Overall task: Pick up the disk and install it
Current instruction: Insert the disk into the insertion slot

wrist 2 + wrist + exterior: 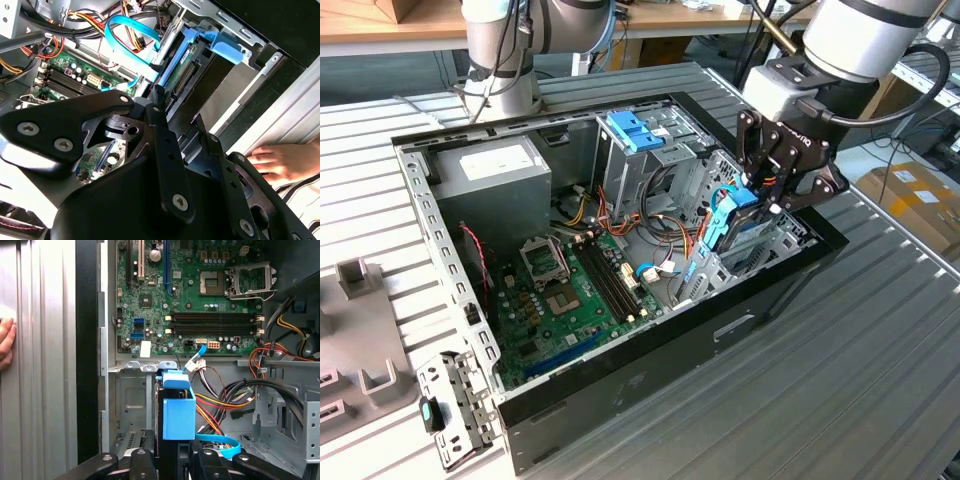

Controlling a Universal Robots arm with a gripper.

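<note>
The disk (733, 224) stands on edge with its blue rails over the drive cage (775, 240), at the end of the open computer case (620, 385) on the exterior view's right. My gripper (768, 190) comes down from above and is shut on it. In the first wrist view the blue rail of the disk (178, 412) rises from between my black fingers (142, 462), just beside the cage wall (131, 405). In the second wrist view the disk (186, 67) points into the bay, with its connector edge showing past my gripper (184, 137).
A person's hand (280, 161) rests on the slatted table beside the case, near the bay; it is also in the first wrist view (5, 342). Loose cables (225, 400), the motherboard (570, 295), a grey box with white sticker (490, 165) and a light-blue latch (635, 130) crowd the inside.
</note>
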